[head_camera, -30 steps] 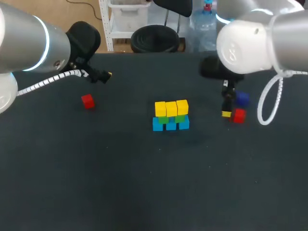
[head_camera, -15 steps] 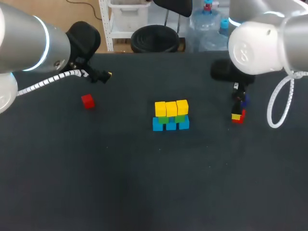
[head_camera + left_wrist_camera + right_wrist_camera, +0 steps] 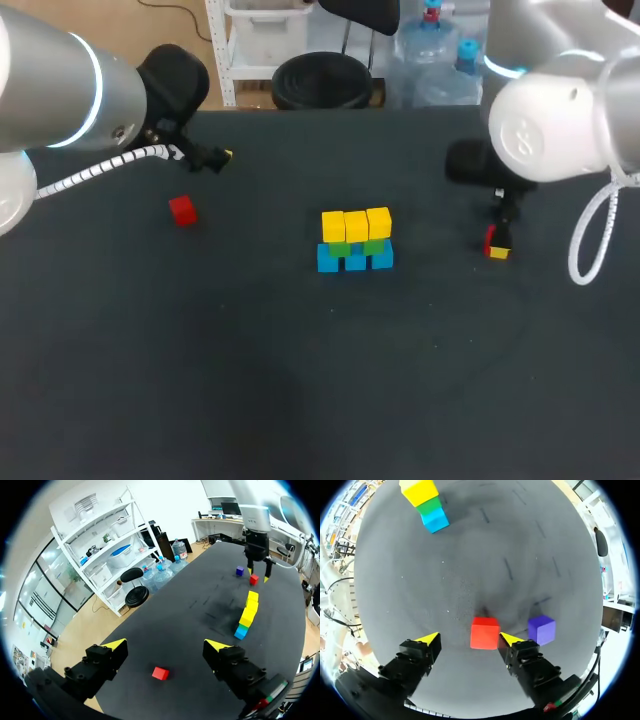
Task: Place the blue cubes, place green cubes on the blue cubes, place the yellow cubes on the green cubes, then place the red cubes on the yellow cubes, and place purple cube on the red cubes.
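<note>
My left arm [image 3: 60, 90] reaches in from the far left corner, left gripper [image 3: 166, 646] level and low, fingers spread wide. My right arm [image 3: 550, 130] hangs at the right side, right gripper [image 3: 469, 639] pointing straight down, fingers parted.

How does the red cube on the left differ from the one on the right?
The left red cube lies alone, ahead of the left gripper. The right red cube sits between the open fingers of the right gripper, a purple cube beside it. Both rest on the table, unstacked.
</note>
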